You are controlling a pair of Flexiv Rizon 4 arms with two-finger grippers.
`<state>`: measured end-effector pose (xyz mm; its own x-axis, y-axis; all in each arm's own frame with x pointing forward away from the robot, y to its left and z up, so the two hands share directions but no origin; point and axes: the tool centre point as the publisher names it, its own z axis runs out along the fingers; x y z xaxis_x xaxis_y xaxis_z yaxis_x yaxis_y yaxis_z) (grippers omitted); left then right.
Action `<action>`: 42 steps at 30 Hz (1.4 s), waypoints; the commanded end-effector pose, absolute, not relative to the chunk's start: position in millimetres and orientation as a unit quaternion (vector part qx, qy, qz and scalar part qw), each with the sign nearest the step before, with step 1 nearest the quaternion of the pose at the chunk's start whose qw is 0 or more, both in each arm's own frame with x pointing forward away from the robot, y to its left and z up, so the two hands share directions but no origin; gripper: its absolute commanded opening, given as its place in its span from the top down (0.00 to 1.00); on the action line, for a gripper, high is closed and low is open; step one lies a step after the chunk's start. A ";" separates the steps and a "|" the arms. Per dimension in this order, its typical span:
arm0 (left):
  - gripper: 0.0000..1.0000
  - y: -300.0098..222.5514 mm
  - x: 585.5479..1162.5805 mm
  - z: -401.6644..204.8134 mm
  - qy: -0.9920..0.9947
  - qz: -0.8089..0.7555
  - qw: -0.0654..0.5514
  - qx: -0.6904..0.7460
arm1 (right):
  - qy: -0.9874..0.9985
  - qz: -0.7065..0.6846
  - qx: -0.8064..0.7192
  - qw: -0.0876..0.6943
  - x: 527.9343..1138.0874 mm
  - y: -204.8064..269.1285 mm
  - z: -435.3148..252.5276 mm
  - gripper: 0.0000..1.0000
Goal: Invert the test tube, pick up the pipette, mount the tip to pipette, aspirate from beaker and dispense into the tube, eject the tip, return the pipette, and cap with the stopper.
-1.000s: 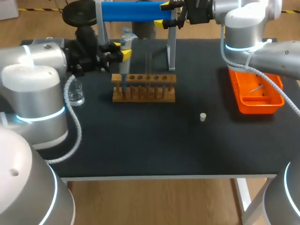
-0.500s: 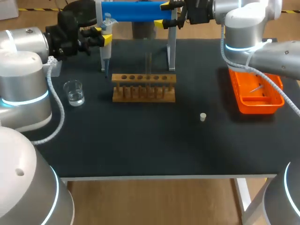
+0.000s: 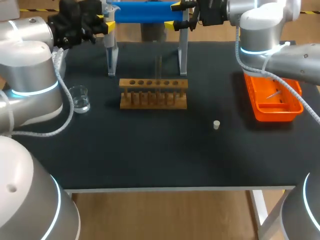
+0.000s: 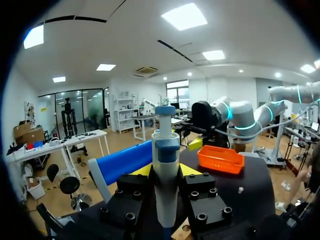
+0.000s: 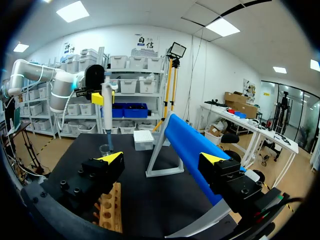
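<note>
Blue-capped pipette (image 4: 165, 165) stands upright, gripped by left jaws at head view's upper left; right jaws spread wide by blue bar (image 3: 140, 12).

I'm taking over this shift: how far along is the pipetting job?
Looks mostly done: a test tube stands upright in the rack, and a thin piece, likely the ejected tip, lies in the orange tray. In hand: the left gripper holds the pipette by the blue stand, apparently returning it. Left: capping, since the stopper lies loose on the table.
</note>
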<state>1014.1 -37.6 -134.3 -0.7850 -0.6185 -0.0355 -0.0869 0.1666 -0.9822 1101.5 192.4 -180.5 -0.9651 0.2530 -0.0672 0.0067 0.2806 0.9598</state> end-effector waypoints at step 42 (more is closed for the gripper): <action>1.00 -72.5 1093.2 -147.0 0.662 -0.492 0.326 -0.462 | 0.794 0.593 0.082 0.103 1101.1 191.9 -179.7 0.00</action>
